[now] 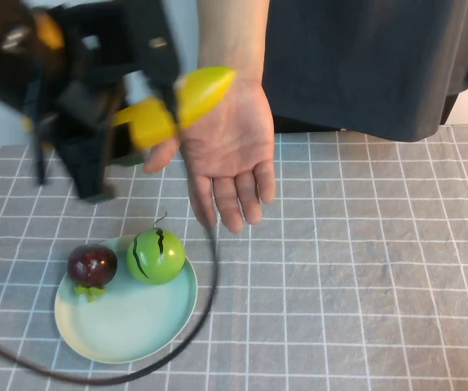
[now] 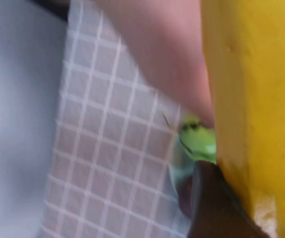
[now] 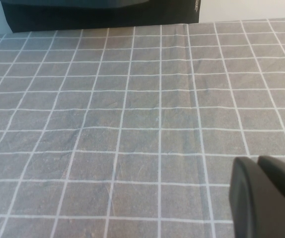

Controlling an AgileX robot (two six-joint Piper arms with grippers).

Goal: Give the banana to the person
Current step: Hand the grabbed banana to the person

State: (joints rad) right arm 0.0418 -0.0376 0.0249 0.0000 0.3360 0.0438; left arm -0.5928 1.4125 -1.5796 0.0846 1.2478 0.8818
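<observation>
My left gripper point(image 1: 169, 94) is raised at the back left and is shut on the yellow banana point(image 1: 205, 88). The banana's tip lies over the wrist of the person's open hand point(image 1: 230, 151), which is held palm up. The person point(image 1: 364, 57) stands at the far side in a dark apron. In the left wrist view the banana point(image 2: 251, 99) fills one side, with a dark finger point(image 2: 212, 208) against it and the person's arm point(image 2: 167, 54) beyond. My right gripper point(image 3: 261, 198) is shut and empty, low over the checked cloth, and is out of the high view.
A pale blue plate point(image 1: 128, 326) at the front left holds a round green striped fruit point(image 1: 156, 255) and a dark purple fruit point(image 1: 92, 265). A black cable point(image 1: 205, 309) curves round the plate. The grey checked cloth point(image 1: 364, 269) covers the table.
</observation>
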